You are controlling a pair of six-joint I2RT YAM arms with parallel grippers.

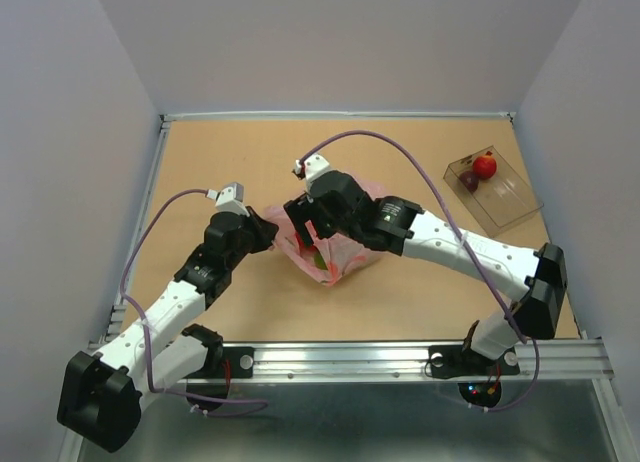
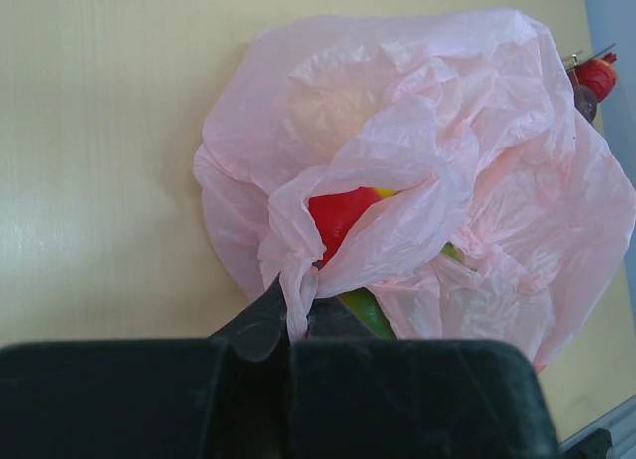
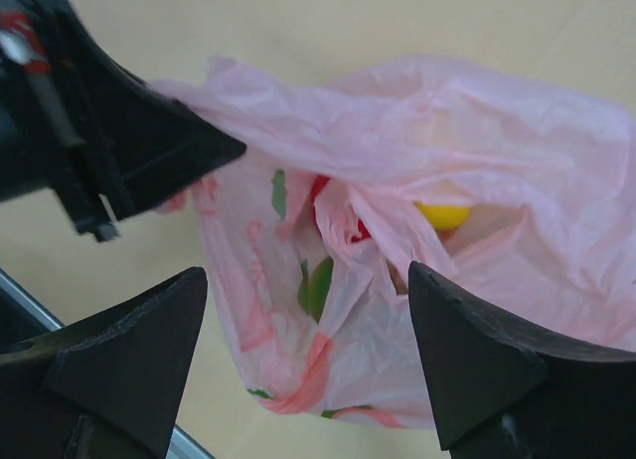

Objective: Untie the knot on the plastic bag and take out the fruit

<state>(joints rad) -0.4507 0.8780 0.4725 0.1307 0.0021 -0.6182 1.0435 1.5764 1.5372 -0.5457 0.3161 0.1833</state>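
Observation:
The pink plastic bag (image 1: 335, 254) lies mid-table. My left gripper (image 1: 270, 229) is shut on a twisted strip of the bag's edge (image 2: 298, 298) at its left side. The bag's mouth gapes there, showing a red fruit (image 2: 338, 218), a green fruit (image 2: 368, 312) and a sliver of yellow. My right gripper (image 1: 308, 232) is open over the bag, its fingers (image 3: 139, 350) on either side of bunched plastic (image 3: 368, 226). The yellow fruit (image 3: 442, 216) and the green fruit (image 3: 318, 285) show through the bag. I see no clear tied knot.
A clear rigid box (image 1: 505, 197) stands at the right rear, holding a red fruit (image 1: 485, 166) and a dark purple fruit (image 1: 468, 181). A metal rail (image 1: 400, 357) runs along the near edge. White walls close in the table.

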